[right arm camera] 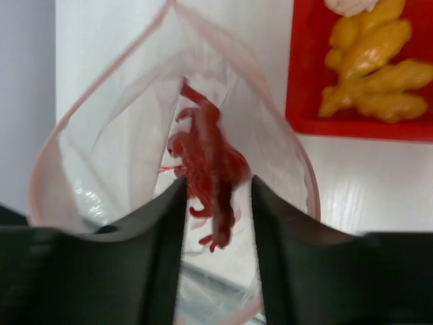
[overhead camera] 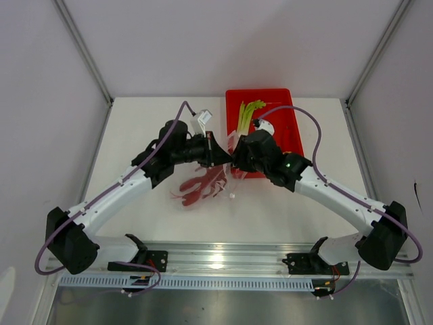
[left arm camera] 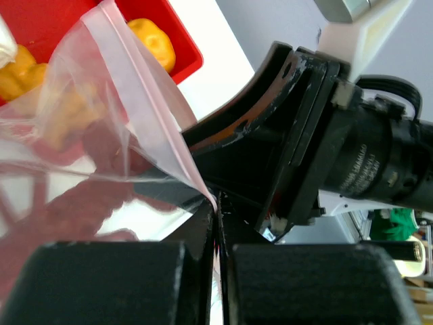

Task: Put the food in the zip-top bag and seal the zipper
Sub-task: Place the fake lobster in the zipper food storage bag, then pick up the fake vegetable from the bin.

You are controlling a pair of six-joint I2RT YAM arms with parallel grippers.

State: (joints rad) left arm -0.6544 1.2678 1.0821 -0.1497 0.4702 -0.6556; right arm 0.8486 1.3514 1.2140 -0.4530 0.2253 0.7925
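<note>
The red lobster [overhead camera: 201, 186] lies inside the clear zip-top bag [overhead camera: 226, 177] at the table's middle. In the right wrist view the lobster [right arm camera: 206, 159] hangs in the open bag [right arm camera: 108, 135], ringed by the pinkish zipper [right arm camera: 302, 172]. My right gripper [right arm camera: 216, 186] is open at the bag's mouth, fingers either side of the lobster, not gripping it. My left gripper [left arm camera: 218, 203] is shut on the bag's zipper edge [left arm camera: 155, 115] and holds it up. The two grippers, left [overhead camera: 218, 157] and right [overhead camera: 237, 161], meet above the bag. The green-and-white stalk [overhead camera: 249, 112] and yellow pieces [right arm camera: 369, 68] lie in the tray.
The red rectangular tray [overhead camera: 284, 128] stands at the back right, just behind the right gripper; its corner shows in the left wrist view [left arm camera: 189, 64] with a yellow piece [left arm camera: 154, 42]. The right gripper's black body [left arm camera: 318, 135] is close in front of the left gripper.
</note>
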